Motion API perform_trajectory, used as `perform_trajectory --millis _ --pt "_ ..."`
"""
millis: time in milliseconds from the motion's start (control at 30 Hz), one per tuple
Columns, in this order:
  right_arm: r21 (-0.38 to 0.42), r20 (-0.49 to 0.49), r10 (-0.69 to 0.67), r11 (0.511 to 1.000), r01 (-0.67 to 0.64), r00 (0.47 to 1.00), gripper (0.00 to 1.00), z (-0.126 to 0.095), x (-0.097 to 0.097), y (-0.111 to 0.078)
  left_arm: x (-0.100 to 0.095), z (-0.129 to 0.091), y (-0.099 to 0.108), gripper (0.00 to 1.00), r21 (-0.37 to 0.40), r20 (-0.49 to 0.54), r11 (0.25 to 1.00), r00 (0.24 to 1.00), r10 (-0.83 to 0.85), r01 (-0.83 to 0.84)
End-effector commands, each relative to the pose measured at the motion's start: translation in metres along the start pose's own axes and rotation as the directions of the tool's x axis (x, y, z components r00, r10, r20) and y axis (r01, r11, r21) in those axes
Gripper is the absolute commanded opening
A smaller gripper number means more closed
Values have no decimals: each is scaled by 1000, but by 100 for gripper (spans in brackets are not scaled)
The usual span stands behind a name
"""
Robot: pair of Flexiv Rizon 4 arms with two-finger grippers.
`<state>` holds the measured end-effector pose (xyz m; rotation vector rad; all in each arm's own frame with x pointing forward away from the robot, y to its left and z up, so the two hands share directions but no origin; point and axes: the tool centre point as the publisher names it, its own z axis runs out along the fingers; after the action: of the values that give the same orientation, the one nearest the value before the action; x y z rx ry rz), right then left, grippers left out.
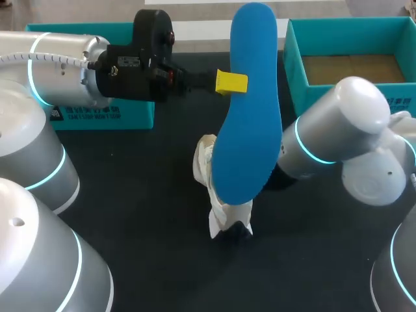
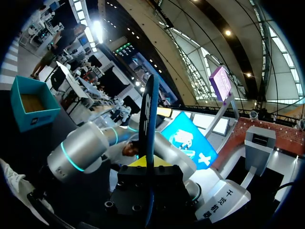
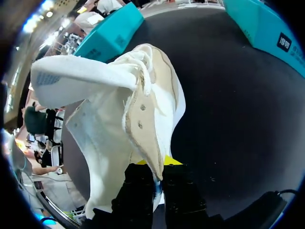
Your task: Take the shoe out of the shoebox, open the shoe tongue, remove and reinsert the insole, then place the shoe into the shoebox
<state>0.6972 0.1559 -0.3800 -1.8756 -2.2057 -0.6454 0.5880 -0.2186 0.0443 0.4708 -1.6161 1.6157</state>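
Note:
A blue insole [image 1: 247,104] is held up in the air above the table. My left gripper [image 1: 231,82] is shut on its edge, about a third of the way along. In the left wrist view the insole [image 2: 150,119] shows edge-on between the fingers of the left gripper [image 2: 148,164]. Behind and under the insole, the white shoe [image 1: 207,166] is partly hidden. My right gripper [image 3: 156,164] is shut on the shoe's [image 3: 119,109] side wall at the opening, with the tongue folded outward. In the head view the insole hides the right gripper.
The open teal shoebox [image 1: 296,65] stands at the back right, with a brown bottom showing. A second teal box part [image 1: 104,117] lies at the back left under my left arm. The table top [image 1: 149,195] is dark.

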Motion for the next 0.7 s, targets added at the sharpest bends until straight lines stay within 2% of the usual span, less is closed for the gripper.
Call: perform_trajectory --millis 33,400,433,467,500,700 --pt "7 -16 0 1000 0 1000 0 9 5 -2 -1 1 1 0 0 -1 1000 1000 0 0" --pt "39 -33 34 999 -33 999 0 28 1 -9 -1 1 1 0 0 -1 1000 1000 0 0" --pt "36 -33 43 998 -41 999 33 26 1 -9 -1 1 1 0 0 -1 1000 1000 0 0" --pt "36 -41 40 999 -39 998 89 23 2 -10 -1 1 1 0 0 -1 1000 1000 0 0" --pt "27 -45 54 998 -53 998 100 20 2 -10 -1 1 1 0 0 -1 1000 1000 0 0" --pt "22 -117 98 995 -96 988 100 -13 3 -15 -1 1 1 0 0 -1 1000 1000 0 0"
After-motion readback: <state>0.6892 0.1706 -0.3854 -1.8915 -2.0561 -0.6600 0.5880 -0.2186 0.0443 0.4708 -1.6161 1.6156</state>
